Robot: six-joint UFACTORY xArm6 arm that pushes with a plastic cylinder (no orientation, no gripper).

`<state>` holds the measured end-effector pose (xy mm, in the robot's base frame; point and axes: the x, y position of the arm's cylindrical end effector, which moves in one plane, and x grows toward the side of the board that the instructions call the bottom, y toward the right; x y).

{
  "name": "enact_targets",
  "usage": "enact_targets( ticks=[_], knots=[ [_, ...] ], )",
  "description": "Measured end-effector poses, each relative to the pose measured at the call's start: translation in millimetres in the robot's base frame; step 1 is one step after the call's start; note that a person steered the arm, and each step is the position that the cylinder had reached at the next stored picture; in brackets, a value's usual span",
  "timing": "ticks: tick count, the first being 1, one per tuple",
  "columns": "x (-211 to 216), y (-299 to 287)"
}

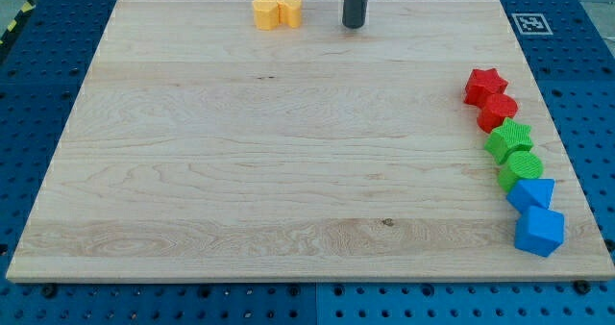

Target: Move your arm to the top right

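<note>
Tip (pixel 354 25) sits at the board's top edge, just right of the two yellow blocks (pixel 277 12), touching nothing; no jaws on this rod, so none to report. Top right corner, near the fiducial tag (pixel 530 23), not yet reached. Next I'd slide straight right, well above the red star (pixel 485 85).

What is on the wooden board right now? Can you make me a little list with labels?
board: wooden table top, lying on a blue pegboard
my tip: near the view's top edge, just right of the yellow blocks, touching none
yellow blocks: two, side by side at the view's top
red blocks: star and another red block, view's right
green blocks: two, below the red ones
blue blocks: two, lowest in the right-hand row
marker: black-and-white tag, top right corner
</note>
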<state>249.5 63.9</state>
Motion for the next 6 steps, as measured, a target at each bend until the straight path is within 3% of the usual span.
enact_targets(
  ticks=[2,3,6],
  knots=[
    [8.0,86.7],
    [41.3,145.7],
    [71.5,182.3]
  ],
)
